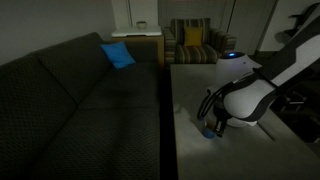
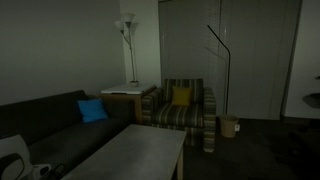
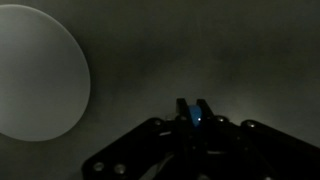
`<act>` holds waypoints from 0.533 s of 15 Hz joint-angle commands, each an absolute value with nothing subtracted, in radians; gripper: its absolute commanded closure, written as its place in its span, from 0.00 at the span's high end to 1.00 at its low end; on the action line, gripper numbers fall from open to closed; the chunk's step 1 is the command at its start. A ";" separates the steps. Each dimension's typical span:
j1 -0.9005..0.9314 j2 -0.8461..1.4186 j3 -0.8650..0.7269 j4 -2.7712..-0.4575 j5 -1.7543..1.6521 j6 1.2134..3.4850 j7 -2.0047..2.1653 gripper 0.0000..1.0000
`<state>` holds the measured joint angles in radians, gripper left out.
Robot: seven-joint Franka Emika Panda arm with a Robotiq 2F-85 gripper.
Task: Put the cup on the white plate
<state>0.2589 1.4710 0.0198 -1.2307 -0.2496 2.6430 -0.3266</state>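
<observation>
In the wrist view the white plate [image 3: 35,72] lies on the grey table at the far left, partly cut off by the frame edge. My gripper [image 3: 193,112] is to its right, its two dark fingers close together with the small blue cup [image 3: 192,115] pinched between them. In an exterior view the gripper [image 1: 212,124] points down at the table with the blue cup [image 1: 210,131] at its tips, low over the surface. The plate shows partly in the first exterior view, under the arm.
A long grey table [image 1: 200,100] stands beside a dark sofa [image 1: 70,90] with a blue cushion [image 1: 117,55]. A striped armchair [image 2: 180,112], a floor lamp [image 2: 128,40] and a side table [image 2: 125,98] stand behind. The room is dim.
</observation>
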 commanded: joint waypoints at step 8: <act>0.211 1.459 0.032 -1.176 -0.168 2.471 -0.185 0.03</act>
